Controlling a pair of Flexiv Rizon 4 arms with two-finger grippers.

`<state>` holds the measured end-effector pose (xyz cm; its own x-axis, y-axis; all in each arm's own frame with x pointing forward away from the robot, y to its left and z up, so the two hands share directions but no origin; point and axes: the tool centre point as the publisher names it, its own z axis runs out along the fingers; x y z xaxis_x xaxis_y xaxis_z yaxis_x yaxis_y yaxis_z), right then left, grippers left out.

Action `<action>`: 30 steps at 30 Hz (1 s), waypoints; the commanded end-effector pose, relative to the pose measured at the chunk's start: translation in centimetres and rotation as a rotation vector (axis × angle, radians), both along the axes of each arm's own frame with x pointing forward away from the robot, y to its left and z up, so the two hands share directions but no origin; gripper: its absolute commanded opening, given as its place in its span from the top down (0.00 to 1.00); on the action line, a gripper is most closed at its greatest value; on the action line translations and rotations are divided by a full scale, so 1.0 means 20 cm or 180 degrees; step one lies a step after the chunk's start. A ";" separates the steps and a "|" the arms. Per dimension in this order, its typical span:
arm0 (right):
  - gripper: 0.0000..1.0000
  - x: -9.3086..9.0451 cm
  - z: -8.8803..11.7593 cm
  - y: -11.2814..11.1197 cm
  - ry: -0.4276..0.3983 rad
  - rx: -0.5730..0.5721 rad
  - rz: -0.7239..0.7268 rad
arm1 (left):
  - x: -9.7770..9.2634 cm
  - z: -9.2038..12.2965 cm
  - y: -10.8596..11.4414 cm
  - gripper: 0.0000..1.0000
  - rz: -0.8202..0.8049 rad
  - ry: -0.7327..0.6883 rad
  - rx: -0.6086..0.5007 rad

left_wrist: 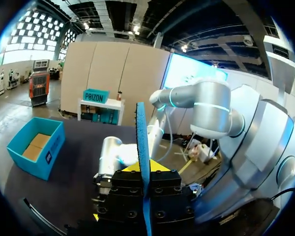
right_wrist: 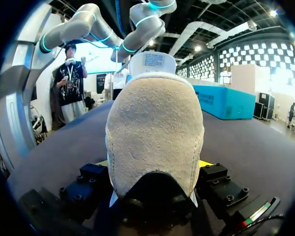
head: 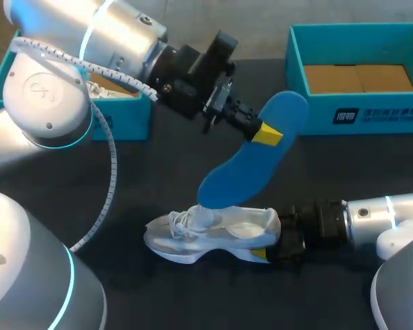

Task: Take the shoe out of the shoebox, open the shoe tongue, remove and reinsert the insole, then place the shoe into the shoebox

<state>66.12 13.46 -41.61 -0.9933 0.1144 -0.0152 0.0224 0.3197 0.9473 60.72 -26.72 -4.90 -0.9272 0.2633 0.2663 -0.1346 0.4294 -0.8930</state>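
A white shoe (head: 213, 234) lies on the dark table, toe to the left. My right gripper (head: 270, 245) is shut on its heel. In the right wrist view the suede heel (right_wrist: 155, 132) fills the space between the fingers of that gripper (right_wrist: 155, 164). My left gripper (head: 265, 133) is above the shoe, shut on the upper part of a blue insole (head: 251, 161). The insole slants down, and its lower end hangs in the air well above the shoe. The left wrist view shows the insole (left_wrist: 142, 142) edge-on, pinched in my left gripper (left_wrist: 144, 168).
An open teal shoebox (head: 297, 69) with a cardboard floor stands at the back right and also shows in the left wrist view (left_wrist: 49, 152). A second teal box (head: 124, 113) sits at the back left, under my left arm.
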 end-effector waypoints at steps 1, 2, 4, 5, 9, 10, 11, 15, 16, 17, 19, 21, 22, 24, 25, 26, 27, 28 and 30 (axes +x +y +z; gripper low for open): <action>1.00 -0.01 0.00 0.00 0.0014 -0.0051 0.0011 | -0.03 0.03 0.01 1.00 0.0035 0.0010 -0.0219; 1.00 -0.01 0.00 -0.01 0.0015 -0.0057 0.0009 | -0.04 0.05 0.01 1.00 0.0030 -0.0009 -0.0244; 1.00 -0.01 0.01 -0.01 0.0012 -0.0080 0.0029 | -0.06 0.11 0.02 1.00 0.0046 -0.0089 -0.0293; 1.00 -0.01 0.02 -0.01 0.0014 -0.0088 0.0031 | -0.07 0.13 0.03 1.00 0.0051 -0.0143 -0.0331; 0.53 -0.01 0.03 -0.02 0.0025 -0.0127 0.0061 | -0.11 0.23 0.06 1.00 0.0083 -0.0256 -0.0474; 0.00 0.00 0.04 -0.03 0.0025 -0.0129 0.0063 | -0.12 0.24 0.07 1.00 0.0117 -0.0301 -0.0500; 0.00 0.00 0.04 -0.03 0.0027 -0.0136 0.0066 | -0.12 0.26 0.07 1.00 0.0147 -0.0322 -0.0529; 0.00 0.01 0.06 -0.04 0.0022 -0.0177 0.0083 | -0.13 0.29 0.08 1.00 0.0192 -0.0287 -0.0635; 0.00 0.01 0.07 -0.05 0.0021 -0.0183 0.0087 | -0.13 0.30 0.08 1.00 0.0176 -0.0264 -0.0647; 0.00 0.01 0.07 -0.05 0.0022 -0.0207 0.0098 | -0.12 0.31 0.08 1.00 0.0177 -0.0248 -0.0664; 0.00 0.01 0.08 -0.06 0.0026 -0.0219 0.0108 | -0.12 0.32 0.09 1.00 0.0158 -0.0210 -0.0695; 0.00 0.01 0.08 -0.07 0.0038 -0.0247 0.0118 | -0.11 0.34 0.09 1.00 0.0125 -0.0143 -0.0745; 0.00 0.01 0.08 -0.08 0.0040 -0.0259 0.0118 | -0.11 0.35 0.09 1.00 0.0100 -0.0118 -0.0763; 0.00 0.00 0.10 -0.09 0.0043 -0.0298 0.0123 | -0.11 0.37 0.09 1.00 0.0055 -0.0051 -0.0813; 0.00 0.00 0.10 -0.10 0.0044 -0.0321 0.0125 | -0.11 0.38 0.09 1.00 0.0036 -0.0035 -0.0831; 0.00 0.00 0.11 -0.10 0.0043 -0.0338 0.0127 | -0.11 0.40 0.10 1.00 0.0019 -0.0015 -0.0869; 0.00 0.00 0.12 -0.11 0.0042 -0.0362 0.0130 | -0.11 0.42 0.10 1.00 0.0005 -0.0005 -0.0891; 0.00 0.00 0.12 -0.12 0.0042 -0.0404 0.0136 | -0.11 0.43 0.10 1.00 0.0020 -0.0005 -0.0926; 0.00 -0.01 0.13 -0.13 0.0044 -0.0455 0.0145 | -0.12 0.46 0.11 1.00 0.0051 -0.0012 -0.0981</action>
<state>66.23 11.23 -39.91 -0.9973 0.0706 -0.0201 0.0120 0.4273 0.9040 58.46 -24.47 3.96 -0.9310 0.3206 0.1746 -0.1345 0.1433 -0.9805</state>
